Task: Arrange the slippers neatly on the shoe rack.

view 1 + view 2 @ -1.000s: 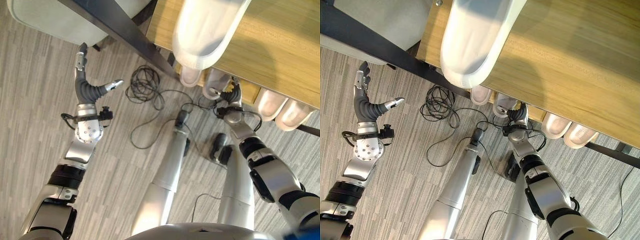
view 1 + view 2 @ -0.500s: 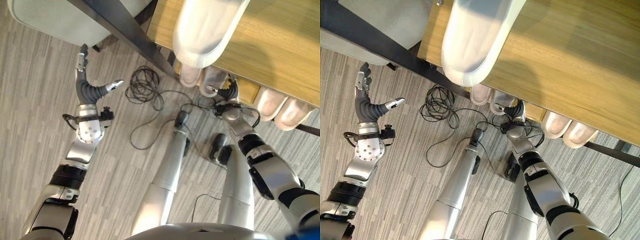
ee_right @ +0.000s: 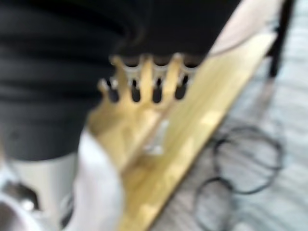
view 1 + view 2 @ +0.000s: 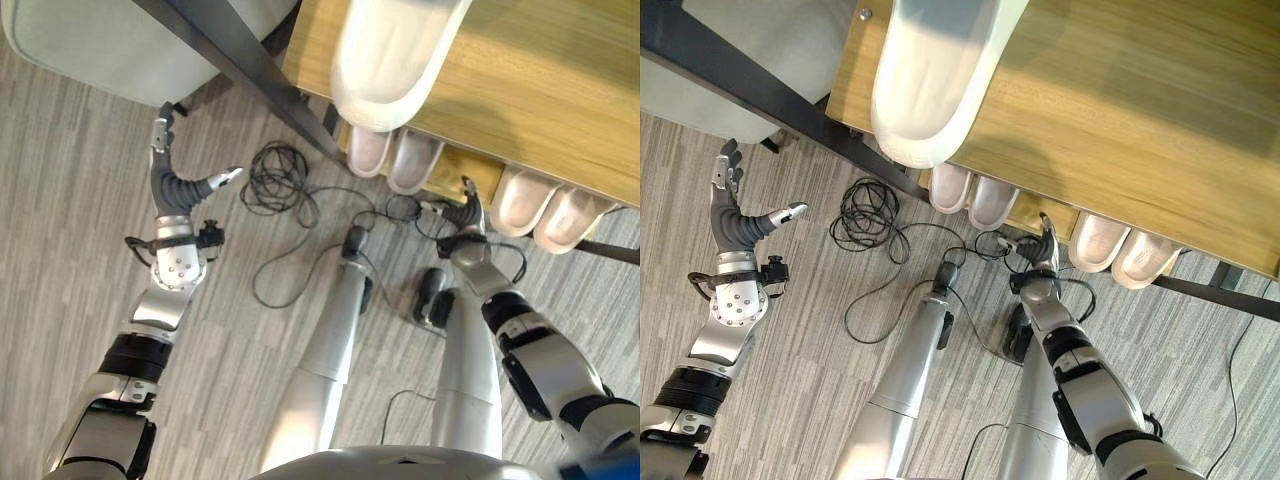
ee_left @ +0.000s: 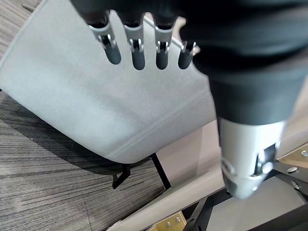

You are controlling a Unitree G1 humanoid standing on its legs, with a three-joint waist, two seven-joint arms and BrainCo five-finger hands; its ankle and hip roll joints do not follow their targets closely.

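The wooden shoe rack (image 4: 1140,90) is stretching out ahead of the right hand's fingers, with a large pale slipper (image 4: 930,70) lying on its top board. A grey upholstered chair (image 5: 96,101) is sitting just beyond the left hand's fingertips. Two pairs of pale slippers are tucked under the board: one pair (image 4: 390,155) just left of the right hand's fingertips, the other (image 4: 545,205) just right of them. The left hand (image 4: 172,185) is hanging over the floor, fingers straight, thumb spread, holding nothing. The right hand (image 4: 467,215) is pointing straight fingers at the rack's edge, empty.
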